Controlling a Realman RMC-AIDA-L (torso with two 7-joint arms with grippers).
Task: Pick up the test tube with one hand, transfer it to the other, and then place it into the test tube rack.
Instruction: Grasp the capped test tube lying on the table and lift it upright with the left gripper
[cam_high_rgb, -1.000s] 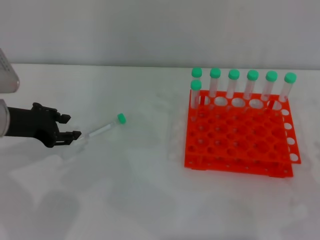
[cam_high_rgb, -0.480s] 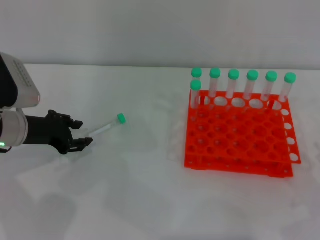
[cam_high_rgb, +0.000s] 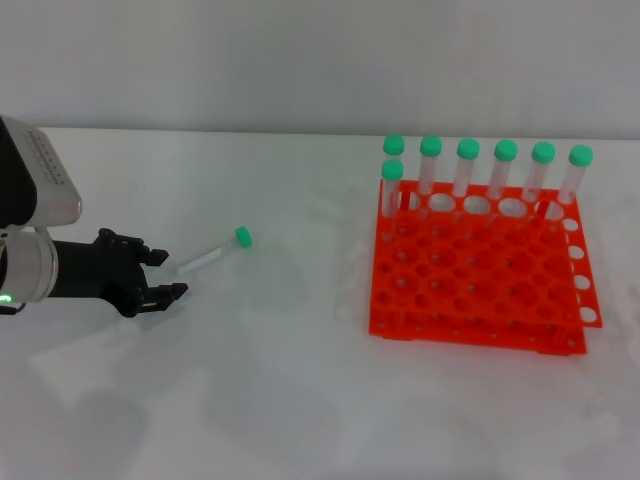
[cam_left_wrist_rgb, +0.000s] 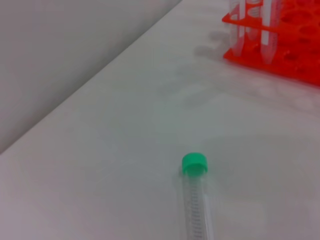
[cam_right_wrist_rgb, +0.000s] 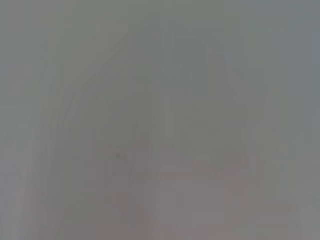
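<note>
The test tube (cam_high_rgb: 210, 254), clear with a green cap (cam_high_rgb: 242, 237), lies on the white table, cap pointing toward the rack. My left gripper (cam_high_rgb: 169, 273) is open and low over the table, its fingertips on either side of the tube's capless end. The left wrist view shows the tube (cam_left_wrist_rgb: 196, 210) lying just ahead, cap (cam_left_wrist_rgb: 194, 164) away from the camera. The orange test tube rack (cam_high_rgb: 470, 335) stands at the right; it also shows in the left wrist view (cam_left_wrist_rgb: 300, 65). My right gripper is out of view; the right wrist view shows only blank grey.
Several green-capped tubes (cam_high_rgb: 468, 165) stand upright in the rack's back row, and one more (cam_high_rgb: 392, 185) in the second row at its left end. Open white table lies between the lying tube and the rack.
My left arm has moved right toward the lying tube, bringing the open fingers up to its capless end. The tube and rack have not moved.
</note>
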